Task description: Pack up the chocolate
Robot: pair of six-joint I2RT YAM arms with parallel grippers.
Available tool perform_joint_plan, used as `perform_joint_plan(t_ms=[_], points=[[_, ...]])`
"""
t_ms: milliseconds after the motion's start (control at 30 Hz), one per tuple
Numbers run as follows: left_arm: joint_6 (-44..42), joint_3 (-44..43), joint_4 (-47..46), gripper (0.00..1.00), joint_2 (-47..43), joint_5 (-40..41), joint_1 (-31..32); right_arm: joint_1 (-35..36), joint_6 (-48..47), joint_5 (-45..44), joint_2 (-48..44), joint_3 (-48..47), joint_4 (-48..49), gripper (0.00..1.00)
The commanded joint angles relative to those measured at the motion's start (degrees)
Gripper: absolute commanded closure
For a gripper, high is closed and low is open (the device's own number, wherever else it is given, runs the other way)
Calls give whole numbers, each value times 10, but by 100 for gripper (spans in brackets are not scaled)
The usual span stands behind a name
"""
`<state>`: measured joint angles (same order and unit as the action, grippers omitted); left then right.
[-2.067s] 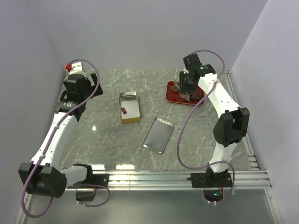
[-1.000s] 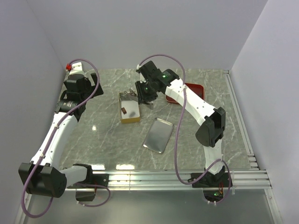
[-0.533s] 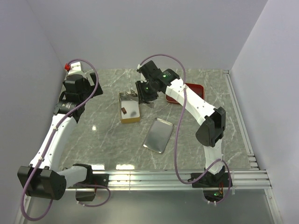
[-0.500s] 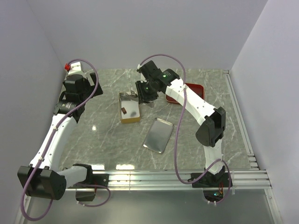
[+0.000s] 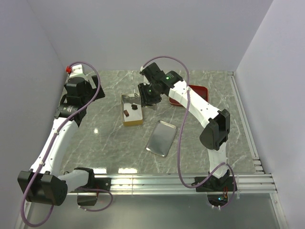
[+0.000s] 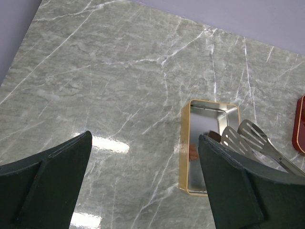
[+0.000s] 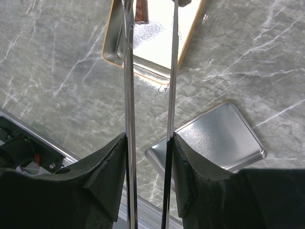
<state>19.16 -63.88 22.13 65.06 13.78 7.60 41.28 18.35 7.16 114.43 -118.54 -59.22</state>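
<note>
Grey-green marble table (image 5: 95, 138), white veins running across it. Far middle sits the gold tin (image 5: 133, 123), open side up. Just near and right of it, apart from it, a flat silver lid (image 5: 161, 138), apparently upside down. Far right, a red tray (image 5: 199, 90), partly hidden by an arm.

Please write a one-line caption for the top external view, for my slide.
The right tool holds tongs over the gold tin, two chocolate pieces inside; the silver lid lies beside it.
</note>
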Motion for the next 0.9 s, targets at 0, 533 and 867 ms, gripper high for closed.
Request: perform_joint_plan(t_ms=[0,533,867], points=[[1,2,-10,0,-20,-2,1,3,4,3,-33,-1,16,53],[0,-4,-8,0,-19,-3,1,-102,1,-41,-76,33,32,55],[6,-8,-13,1,-5,-10,1,-223,-31,-71,-130,130,53,55]])
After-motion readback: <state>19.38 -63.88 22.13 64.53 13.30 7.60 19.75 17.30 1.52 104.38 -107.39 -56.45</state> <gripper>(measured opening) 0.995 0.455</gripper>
